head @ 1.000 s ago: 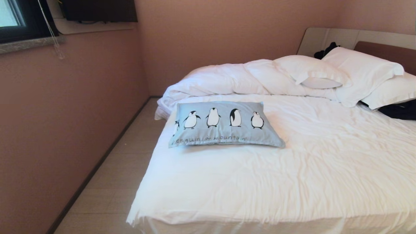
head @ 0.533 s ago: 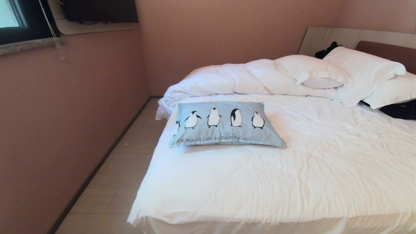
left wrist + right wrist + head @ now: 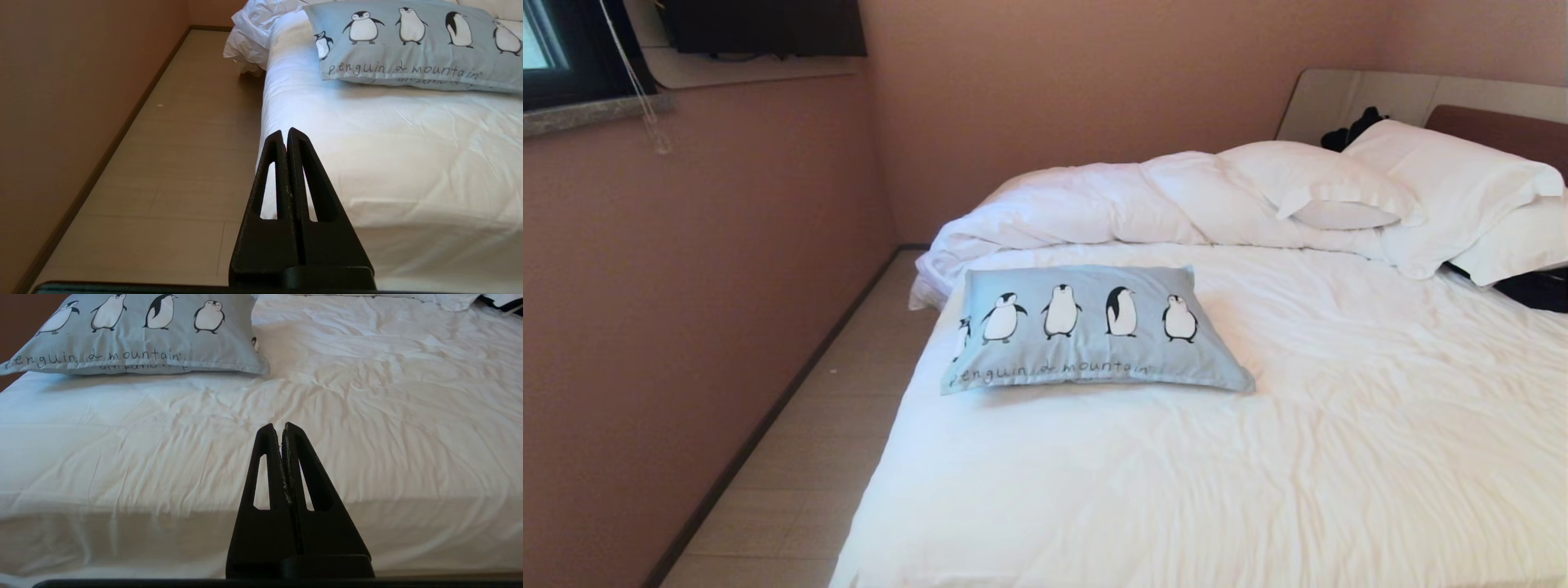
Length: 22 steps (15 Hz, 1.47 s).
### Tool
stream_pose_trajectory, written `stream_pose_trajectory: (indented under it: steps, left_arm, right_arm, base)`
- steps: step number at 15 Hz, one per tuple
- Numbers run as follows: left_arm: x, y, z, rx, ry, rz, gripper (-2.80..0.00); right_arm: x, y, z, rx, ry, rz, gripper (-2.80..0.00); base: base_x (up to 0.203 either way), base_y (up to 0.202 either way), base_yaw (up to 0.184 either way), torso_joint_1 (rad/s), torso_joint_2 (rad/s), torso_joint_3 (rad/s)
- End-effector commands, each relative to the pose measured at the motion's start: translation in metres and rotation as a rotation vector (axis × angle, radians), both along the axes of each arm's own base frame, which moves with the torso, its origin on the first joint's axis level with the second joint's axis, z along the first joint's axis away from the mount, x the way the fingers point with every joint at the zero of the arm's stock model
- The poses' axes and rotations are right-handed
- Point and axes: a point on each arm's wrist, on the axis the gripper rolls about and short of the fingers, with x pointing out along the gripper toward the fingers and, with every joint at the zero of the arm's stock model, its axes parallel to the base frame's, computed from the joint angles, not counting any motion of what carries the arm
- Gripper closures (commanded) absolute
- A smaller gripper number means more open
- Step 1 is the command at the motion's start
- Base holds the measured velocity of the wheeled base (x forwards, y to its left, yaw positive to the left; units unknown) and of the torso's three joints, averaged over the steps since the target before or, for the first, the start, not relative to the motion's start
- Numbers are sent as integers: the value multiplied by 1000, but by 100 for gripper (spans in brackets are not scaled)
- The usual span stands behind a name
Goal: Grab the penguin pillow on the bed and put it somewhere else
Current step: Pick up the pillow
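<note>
light blue fabric penguin pillow point(image 3: 1094, 331) lies flat nr left edge of white-sheeted bed point(image 3: 1339, 457); i keep left gripper point(image 3: 287, 134) & right gripper point(image 3: 278, 429) pinched closed, empty, short of it, since approach isn't done.

penguin pillow point(image 3: 408, 45), script "penguin & mountain"

place: bedroom | evidence: bed point(image 3: 1258, 457) with white duvet point(image 3: 1094, 204), pillows point(image 3: 1445, 180), headboard point(image 3: 1494, 126), pink walls point(image 3: 686, 286)

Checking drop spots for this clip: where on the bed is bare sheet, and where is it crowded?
Bare sheet on the bed runs from the penguin pillow rightward and toward the foot edge. Crowded: the far side, with the bunched duvet, white pillows and black clothing by the headboard.
</note>
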Motion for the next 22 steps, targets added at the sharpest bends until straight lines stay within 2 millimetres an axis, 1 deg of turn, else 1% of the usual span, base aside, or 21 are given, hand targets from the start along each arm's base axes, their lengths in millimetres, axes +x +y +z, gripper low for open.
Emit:
stream_pose_trajectory:
  steps: [1, 4, 9, 15, 22]
  left_arm:
    - [0, 0, -1, -1, 3, 0, 0]
    - [0, 0, -1, -1, 4, 2, 0]
    - [0, 0, -1, -1, 4, 0, 0]
    - [0, 0, -1, -3, 4, 0, 0]
    - [0, 0, -1, -3, 4, 2, 0]
  right_arm:
    - [0, 0, 0, 0, -1, 0, 0]
    - [0, 0, 0, 0, -1, 0, 0]
    - [0, 0, 0, 0, -1, 0, 0]
    - [0, 0, 0, 2, -1, 0, 0]
    - [0, 0, 0, 3, 0, 0, 0]
  base:
    - [196, 0, 1, 10, 2, 4]
    - [129, 0, 1, 10, 1, 3]
    - [0, 0, 0, 0, 0, 0]
    - [170, 0, 0, 3, 5, 3]
    - [9, 0, 1, 2, 1, 1]
